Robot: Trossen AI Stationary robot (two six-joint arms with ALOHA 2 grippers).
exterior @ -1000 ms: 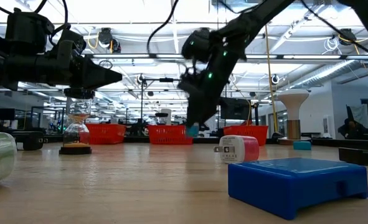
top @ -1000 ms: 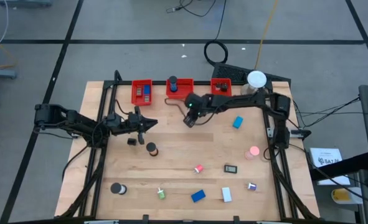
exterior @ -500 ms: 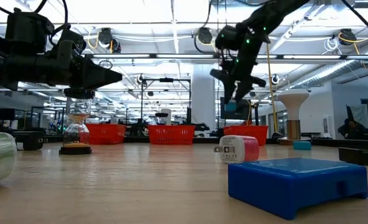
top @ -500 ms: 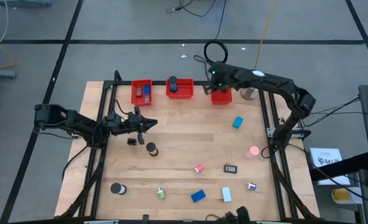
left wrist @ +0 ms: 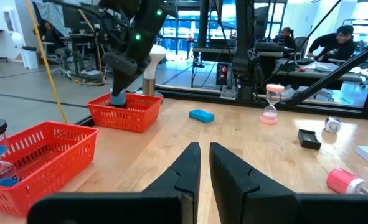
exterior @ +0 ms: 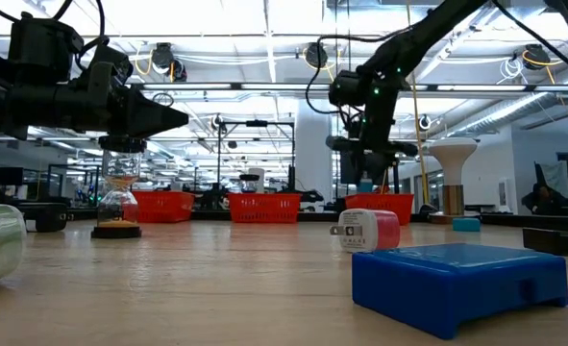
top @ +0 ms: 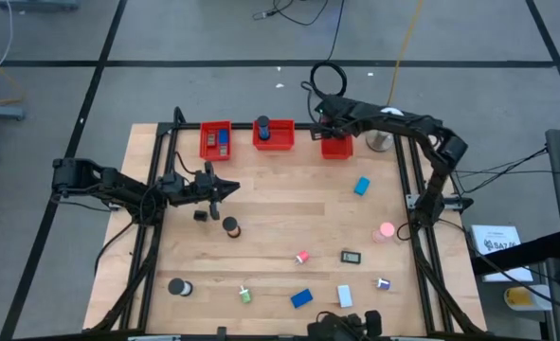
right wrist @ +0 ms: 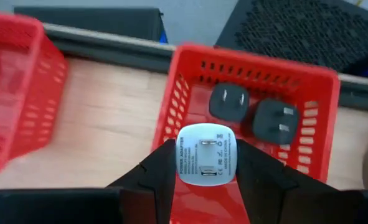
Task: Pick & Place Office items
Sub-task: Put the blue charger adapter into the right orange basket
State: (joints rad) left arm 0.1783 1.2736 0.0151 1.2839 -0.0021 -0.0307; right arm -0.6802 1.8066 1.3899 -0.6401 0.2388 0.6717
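Observation:
My right gripper (top: 325, 129) hangs over the right-hand red bin (top: 337, 146) at the table's far edge, shut on a small white plug adapter (right wrist: 205, 155). Two black adapters (right wrist: 229, 102) lie in that bin. In the low view the gripper (exterior: 364, 179) is above the bin's rim (exterior: 380, 204). My left gripper (top: 232, 188) waits shut and level over the table's left half, holding nothing. Other office items lie loose on the table: a blue block (top: 301, 298), a blue bit (top: 361, 187), black rolls (top: 230, 226) and a pink piece (top: 386, 230). My right gripper pinches the white adapter by two opposite sides (right wrist: 179, 158) between its two fingers (right wrist: 155, 173). The fingers slant down from above. The adapter's printed face is turned toward the wrist, and it hangs clear above the right bin's inside.
Two more red bins (top: 216, 139) (top: 275, 134) stand along the far edge, both with items in them. A white dome (top: 389, 120) stands right of the bins. An hourglass (exterior: 118, 197) stands on the left. A white block (top: 345, 297) and a green bit (top: 245, 296) lie near the front edge.
My right gripper has swung from the table's middle, in front of the centre bin, toward the far right edge and a little up. It now hangs over the right bin. It has rolled and tipped on the way, and it has carried the adapter with it.

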